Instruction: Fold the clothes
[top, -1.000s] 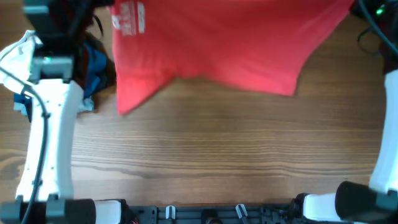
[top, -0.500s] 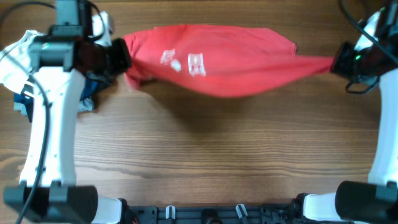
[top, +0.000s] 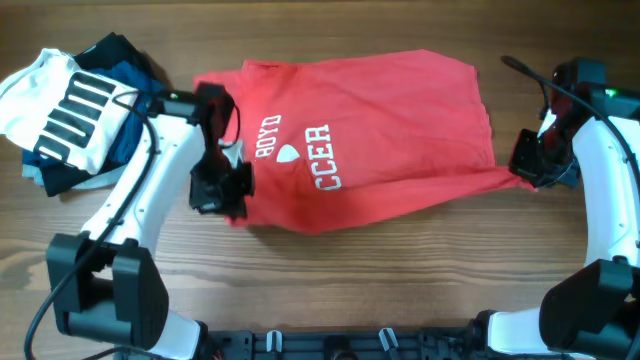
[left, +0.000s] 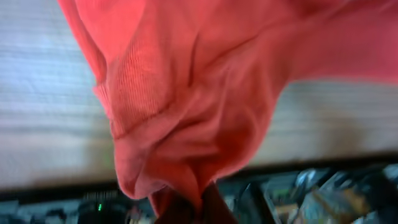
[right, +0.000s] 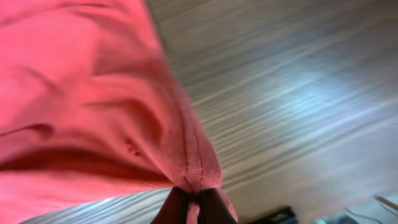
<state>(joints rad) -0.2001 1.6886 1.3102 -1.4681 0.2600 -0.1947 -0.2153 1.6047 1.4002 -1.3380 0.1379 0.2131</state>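
Observation:
The clothes, a red T-shirt with white lettering, lie spread across the far middle of the table, lettering up. My left gripper is at the shirt's near-left corner. In the left wrist view, bunched red fabric runs down between the dark fingers, and that gripper is starting to open. My right gripper holds the shirt's stretched right corner. The right wrist view shows a stitched hem pinched in this shut gripper.
A pile of other garments sits at the far left: a white one with black stripes on top of navy and blue ones. Wooden tabletop stretches along the front. Cables hang near the right arm.
The shirt was held stretched in the air between both grippers. It has come down and now lies spread on the table, and both grippers have dropped nearer the front with their corners.

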